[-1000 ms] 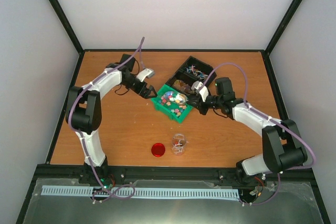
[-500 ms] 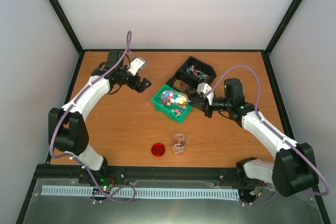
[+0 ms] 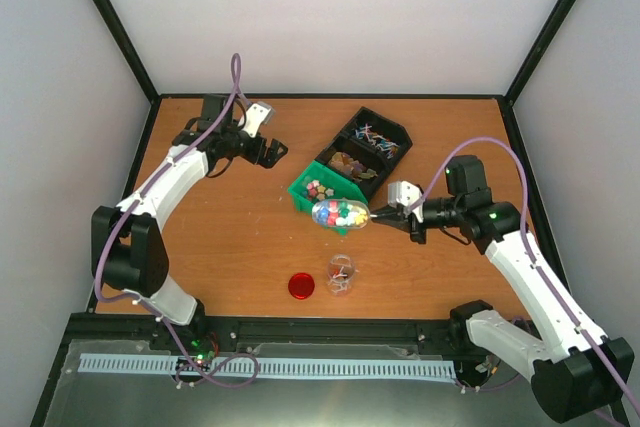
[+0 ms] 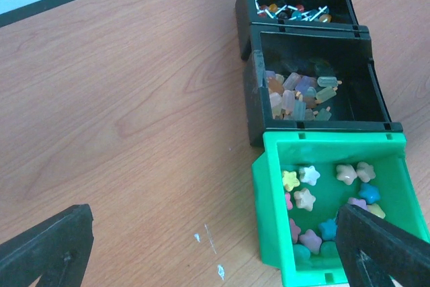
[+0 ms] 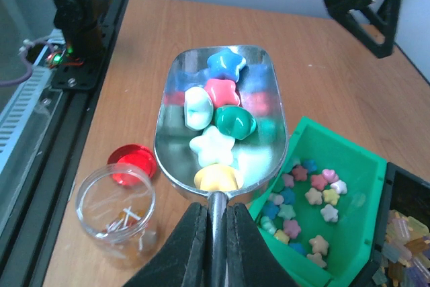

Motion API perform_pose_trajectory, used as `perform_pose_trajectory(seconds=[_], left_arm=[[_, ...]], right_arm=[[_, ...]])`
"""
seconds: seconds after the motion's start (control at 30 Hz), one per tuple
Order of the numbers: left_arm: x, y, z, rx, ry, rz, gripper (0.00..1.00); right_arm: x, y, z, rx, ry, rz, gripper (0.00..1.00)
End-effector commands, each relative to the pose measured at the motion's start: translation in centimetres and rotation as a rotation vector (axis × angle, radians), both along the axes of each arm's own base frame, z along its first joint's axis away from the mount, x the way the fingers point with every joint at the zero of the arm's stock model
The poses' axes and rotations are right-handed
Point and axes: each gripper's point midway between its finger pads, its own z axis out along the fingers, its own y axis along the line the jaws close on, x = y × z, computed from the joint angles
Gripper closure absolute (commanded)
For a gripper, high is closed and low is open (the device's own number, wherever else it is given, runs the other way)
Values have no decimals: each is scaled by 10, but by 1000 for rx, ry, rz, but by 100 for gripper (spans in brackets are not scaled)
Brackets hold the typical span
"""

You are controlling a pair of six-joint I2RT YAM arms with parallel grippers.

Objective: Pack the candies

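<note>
My right fingers are clenched on the handle of a metal scoop, whose bowl juts straight ahead of them and sits level. The candies in that bowl are star-shaped, a small heap of blue, pink, white, green and yellow pieces lying along its centre. Just to one side of the scoop's bowl and partly under its edge is a green bin, open-topped, with more star candies scattered thinly over its floor. On the other side of the scoop, lower down and nearer my right fingers, a clear jar stands upright on the worktop with no cap on; a few thin pieces lie in its bottom, too small for me to identify. A red lid lies flat just beside the jar. From overhead, the loaded scoop sits between the green bin and the jar, apart from the jar. My left fingers are released and spread wide, gripping nothing, and are well apart from the scoop. Ahead of them the green bin lies in line with two black bins: the nearer black bin, touching the green one, holds pale block-shaped sweets, and the farther black bin holds small lollipop-like candies on thin white sticks.
</note>
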Motion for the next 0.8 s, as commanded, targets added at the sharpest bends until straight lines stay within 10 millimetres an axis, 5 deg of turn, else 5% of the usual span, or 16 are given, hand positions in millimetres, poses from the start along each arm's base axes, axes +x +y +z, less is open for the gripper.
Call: perform_pose_trajectory(seconds=[0.0,0.2,0.77], left_arm=[[5,-5,19,-63,-42,-2,0],[-9,-21,13,-101,57,-118,0],[-16,-21,2,-81,81,-145,0]], right_arm=[[-30,-9,-2,-53,-7,71,97],[-44,-15,-2,-95,4,89,97],[-63,-35,-25,-266,70,116,97]])
